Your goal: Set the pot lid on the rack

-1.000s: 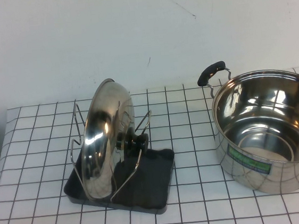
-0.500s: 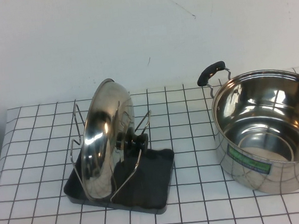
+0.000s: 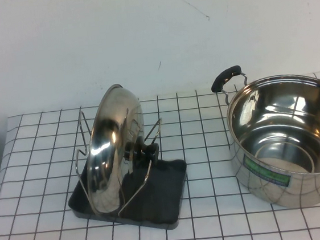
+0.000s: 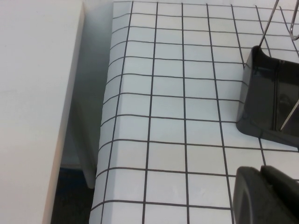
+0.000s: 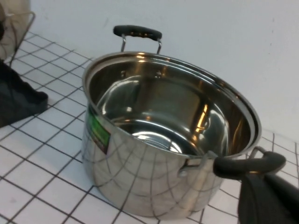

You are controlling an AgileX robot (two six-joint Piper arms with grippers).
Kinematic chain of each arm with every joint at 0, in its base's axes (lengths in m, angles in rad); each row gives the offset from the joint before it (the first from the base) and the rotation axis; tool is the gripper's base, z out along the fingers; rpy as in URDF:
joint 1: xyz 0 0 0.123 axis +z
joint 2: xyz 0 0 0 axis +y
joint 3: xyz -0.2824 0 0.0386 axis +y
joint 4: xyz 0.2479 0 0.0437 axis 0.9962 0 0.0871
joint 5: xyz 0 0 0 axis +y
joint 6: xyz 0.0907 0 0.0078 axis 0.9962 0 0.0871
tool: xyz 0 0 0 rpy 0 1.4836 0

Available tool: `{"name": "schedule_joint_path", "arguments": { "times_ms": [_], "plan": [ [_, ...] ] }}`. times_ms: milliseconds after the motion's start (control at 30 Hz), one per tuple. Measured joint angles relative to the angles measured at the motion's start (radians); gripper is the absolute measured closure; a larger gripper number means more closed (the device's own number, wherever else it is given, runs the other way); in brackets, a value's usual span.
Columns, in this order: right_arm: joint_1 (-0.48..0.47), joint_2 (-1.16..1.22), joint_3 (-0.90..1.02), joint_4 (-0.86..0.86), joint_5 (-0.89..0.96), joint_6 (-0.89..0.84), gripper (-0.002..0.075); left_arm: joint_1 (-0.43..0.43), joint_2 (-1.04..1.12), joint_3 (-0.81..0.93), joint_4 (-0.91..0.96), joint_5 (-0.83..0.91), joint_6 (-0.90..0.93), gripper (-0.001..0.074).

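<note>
The pot lid (image 3: 109, 151), shiny steel with a black knob (image 3: 146, 152), stands on edge between the wire supports of the dark grey rack (image 3: 162, 200) at the table's left middle. Neither arm shows in the high view. My left gripper (image 4: 264, 191) is shut and holds nothing. It hovers high over the checked cloth, well short of the rack (image 4: 268, 102). My right gripper (image 5: 271, 200) is shut and empty too, well above and short of the near black handle (image 5: 247, 164) of the pot (image 5: 159, 140).
The deep steel pot (image 3: 288, 141) with a green label stands open at the table's right. The left table edge (image 4: 110, 93) drops off beside a white board (image 4: 32, 93). A white wall closes the back.
</note>
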Motion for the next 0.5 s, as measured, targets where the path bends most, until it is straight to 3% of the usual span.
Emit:
{"name": "schedule_joint_path", "arguments": {
  "times_ms": [167,267,500],
  "plan": [
    [-0.055,-0.127,0.039,0.139,0.127,-0.115,0.0727,0.000,-0.002,0.001,-0.004,0.000,0.000,0.0736],
    [-0.143,-0.129,0.067,0.188,0.151,-0.155,0.0727,0.000,-0.002,0.001,-0.006,0.000,0.000,0.0736],
    [-0.406,-0.129,0.179,0.445,-0.119,-0.436,0.0728,0.000,-0.002,0.001,-0.010,0.000,0.000,0.0736]
  ]
}}
